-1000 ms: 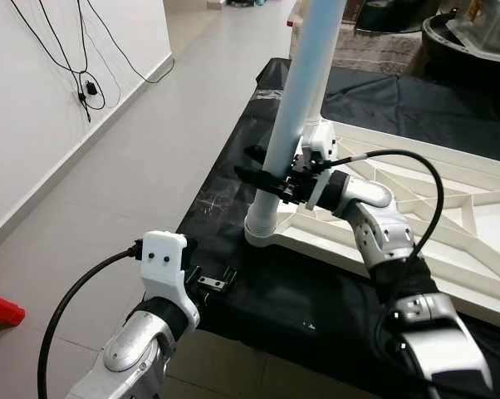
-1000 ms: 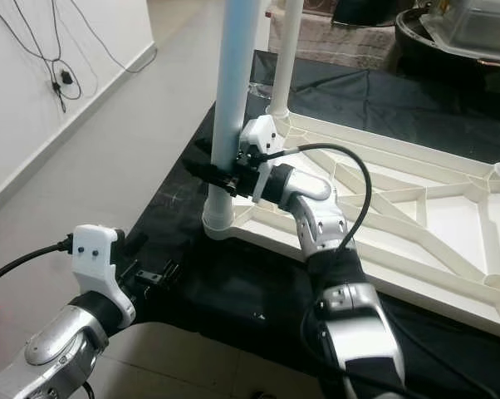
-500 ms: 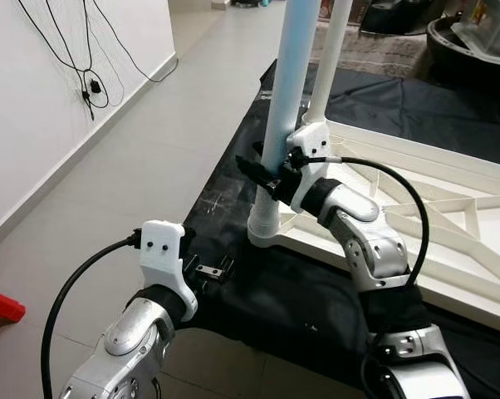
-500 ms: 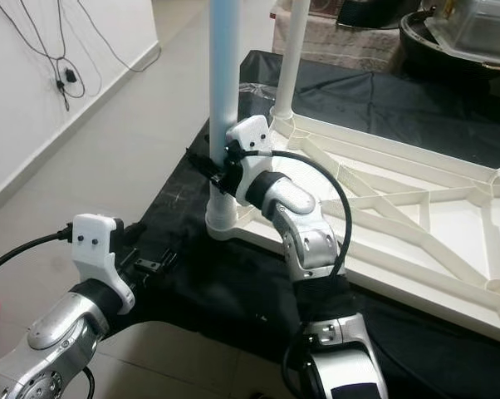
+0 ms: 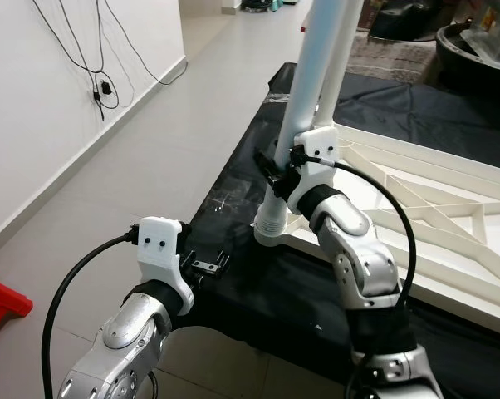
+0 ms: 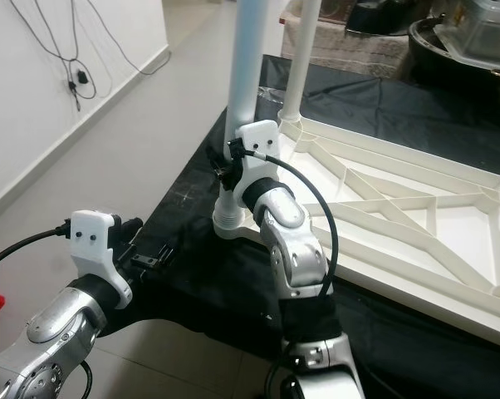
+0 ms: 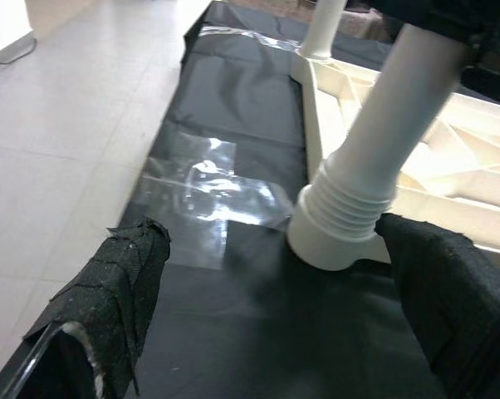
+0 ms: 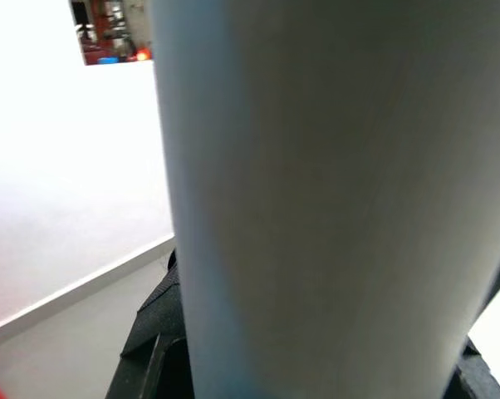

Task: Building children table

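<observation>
Two tools work at the near-left corner of the white frame [image 5: 449, 208], which lies upside down on a black sheet [image 5: 316, 291]. At 12 o'clock in the left eye view, the right tool [image 5: 276, 170] is clenched around the pale leg [image 5: 316, 66], low on it, just above its ribbed collar [image 7: 345, 220] in the corner socket. At 7 o'clock the left tool [image 5: 207, 266] hovers with its fingers [image 7: 109, 291] spread, near the collar.

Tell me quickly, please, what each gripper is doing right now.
Left gripper: open, holding nothing, near the ribbed base of the pale blue plastic table leg.
Right gripper: shut on that leg.
</observation>
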